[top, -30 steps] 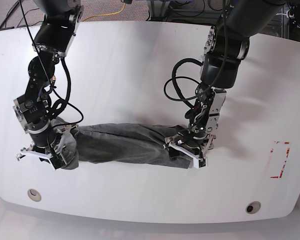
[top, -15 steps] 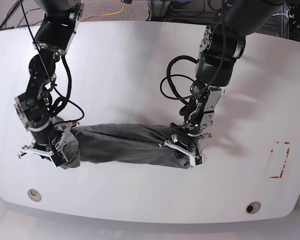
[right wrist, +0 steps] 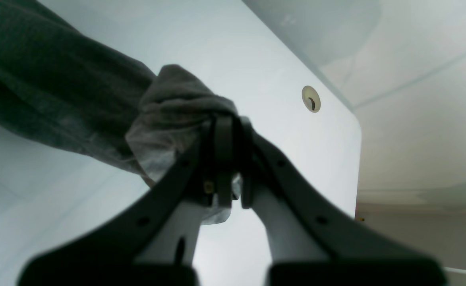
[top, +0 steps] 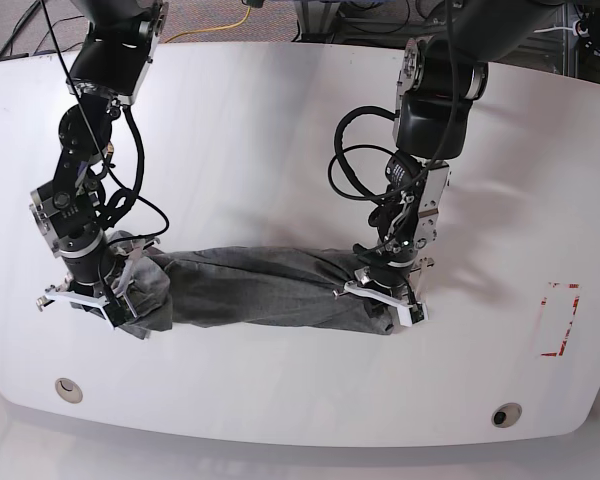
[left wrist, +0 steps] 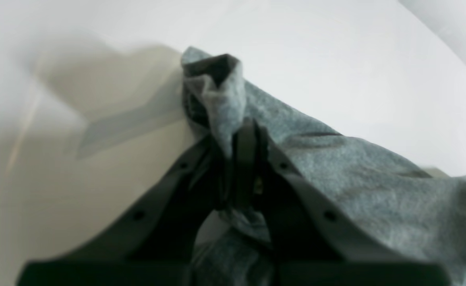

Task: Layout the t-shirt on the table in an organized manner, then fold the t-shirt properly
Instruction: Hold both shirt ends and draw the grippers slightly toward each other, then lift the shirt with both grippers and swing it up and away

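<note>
both grippers, left gripper (top: 387,296) and right gripper (top: 88,296), clamped on t-shirt (top: 250,287) ends. plenty of bare glossy table (top: 270,130) all round.

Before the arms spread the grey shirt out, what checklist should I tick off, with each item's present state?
1. Left gripper shut on the heather-grey knit t-shirt: ok.
2. Right gripper shut on its other end: ok.
3. Shirt laid out flat: not ok, bunched into a long roll.
4. Which parts are pinched, hem or shoulders: cannot tell.
5. Bare glossy white table behind the roll to spread over: ok.
6. Cloth away from the red tape rectangle: ok.
</note>
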